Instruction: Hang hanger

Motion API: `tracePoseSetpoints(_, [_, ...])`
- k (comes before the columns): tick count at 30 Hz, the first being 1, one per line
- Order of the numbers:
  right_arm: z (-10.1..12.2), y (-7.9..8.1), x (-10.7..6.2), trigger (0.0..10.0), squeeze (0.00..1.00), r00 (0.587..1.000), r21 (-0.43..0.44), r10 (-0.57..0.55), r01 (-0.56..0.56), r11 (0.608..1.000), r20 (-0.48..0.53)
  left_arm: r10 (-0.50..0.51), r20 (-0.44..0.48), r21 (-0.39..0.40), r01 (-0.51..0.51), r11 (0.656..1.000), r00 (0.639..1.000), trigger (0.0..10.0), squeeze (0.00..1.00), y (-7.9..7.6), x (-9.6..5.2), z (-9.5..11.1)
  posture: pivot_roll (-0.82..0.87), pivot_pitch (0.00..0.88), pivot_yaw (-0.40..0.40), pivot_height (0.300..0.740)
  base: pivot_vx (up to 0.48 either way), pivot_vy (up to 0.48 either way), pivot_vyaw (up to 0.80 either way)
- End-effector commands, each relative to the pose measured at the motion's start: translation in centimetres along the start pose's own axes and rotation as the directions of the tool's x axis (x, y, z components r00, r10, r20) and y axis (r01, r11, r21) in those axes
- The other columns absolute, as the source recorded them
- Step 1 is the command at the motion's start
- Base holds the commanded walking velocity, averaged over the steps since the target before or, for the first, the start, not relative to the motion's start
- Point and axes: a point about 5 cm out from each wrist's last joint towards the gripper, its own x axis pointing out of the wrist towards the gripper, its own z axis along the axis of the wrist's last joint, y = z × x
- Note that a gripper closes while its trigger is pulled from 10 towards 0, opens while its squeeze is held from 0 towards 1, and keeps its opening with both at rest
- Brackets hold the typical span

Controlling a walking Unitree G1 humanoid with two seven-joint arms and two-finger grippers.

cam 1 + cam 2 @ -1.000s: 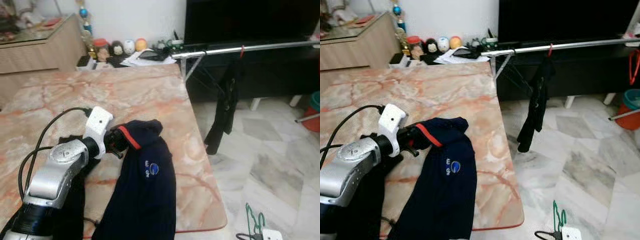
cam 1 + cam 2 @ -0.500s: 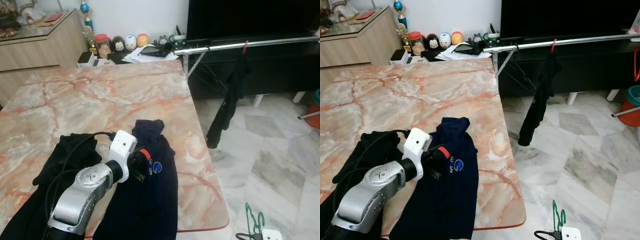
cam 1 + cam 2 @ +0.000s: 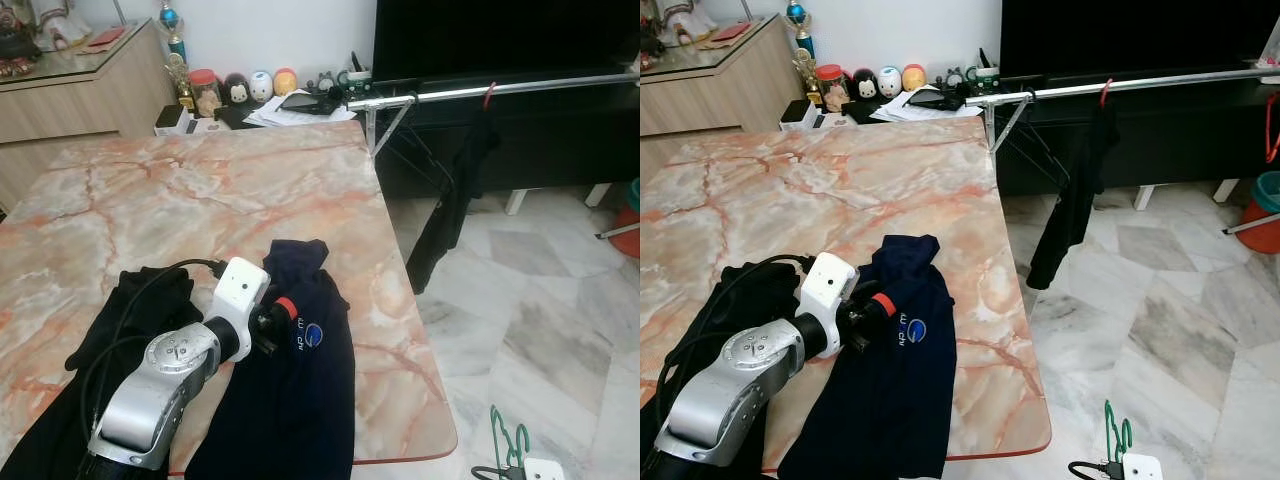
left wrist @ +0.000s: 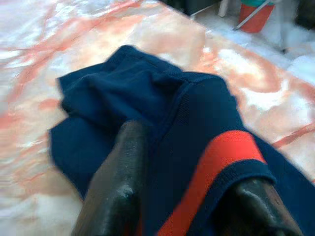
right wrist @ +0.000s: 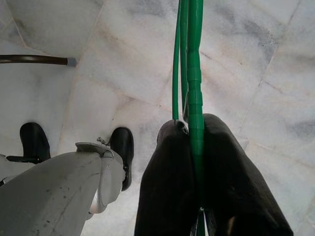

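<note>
Filling most of the head views, a pink-veined marble tabletop (image 3: 200, 190) carries two garments: a navy shirt (image 3: 290, 400) with a round emblem and a red-striped cuff, draped over the near edge, and a black garment (image 3: 130, 310) bunched just beside it on the robot's left. Beyond the tabletop's far right corner a silver clothes rail (image 3: 480, 92) runs across in front of a dark television, with a black garment (image 3: 455, 200) hanging from it on a red hook. Grey-white marble floor (image 3: 540, 300) spreads below on the right.

The left gripper (image 4: 189, 196) is raised over the navy shirt, its silver arm reaching forward over the black garment. In the left wrist view the two fingers (image 4: 118, 191) stand spread, with the shirt's red-striped cuff (image 4: 216, 167) lying between them and reaching the other finger.

The right gripper (image 5: 199, 172) hangs low beside the tabletop, above the floor. Its fingers (image 5: 167, 182) are pressed together on a green hanger (image 5: 193, 64), pinching the hanger's wire between them; the wire runs straight out past the fingertips. In the head views its green hook (image 3: 510, 440) pokes up at the lower right edge.
</note>
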Motion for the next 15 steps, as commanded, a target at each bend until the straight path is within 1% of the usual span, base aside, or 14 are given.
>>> tracePoseSetpoints(1, [-0.01, 0.16, 0.02, 10.0, 0.0, 1.0, -0.002, 0.004, -0.004, 1.0, -0.003, 0.04, -0.006, 0.031, -0.04, 0.999, 0.999, 10.0, 1.0, 0.36, -0.33, 0.05, 0.07, 0.0, 0.07, 0.74, 0.0, 0.0, 0.0])
tracePoseSetpoints(8, [-0.01, 0.12, 0.02, 10.0, 0.0, 1.0, -0.004, 0.004, -0.004, 1.0, -0.003, 0.02, -0.002, 0.053, -0.02, 0.998, 1.0, 10.0, 1.0, 0.17, -0.67, 0.07, 0.07, 0.0, 0.069, 0.74, 0.0, 0.0, 0.0])
tracePoseSetpoints(10, [0.0, 0.09, 0.01, 10.0, 0.0, 1.0, -0.007, 0.005, -0.005, 1.0, -0.003, 0.01, -0.001, 0.083, -0.01, 0.996, 1.0, 10.0, 1.0, 0.18, -0.91, 0.14, 0.08, 0.0, 0.066, 0.74, 0.0, 0.0, 0.0])
tracePoseSetpoints(15, [0.01, 0.06, 0.01, 10.0, 0.0, 1.0, -0.01, 0.005, -0.005, 1.0, -0.003, 0.023, 0.002, 0.091, -0.023, 0.996, 1.0, 10.0, 1.0, 0.43, -1.11, 0.22, 0.08, 0.0, 0.065, 0.74, 0.0, 0.0, 0.0])
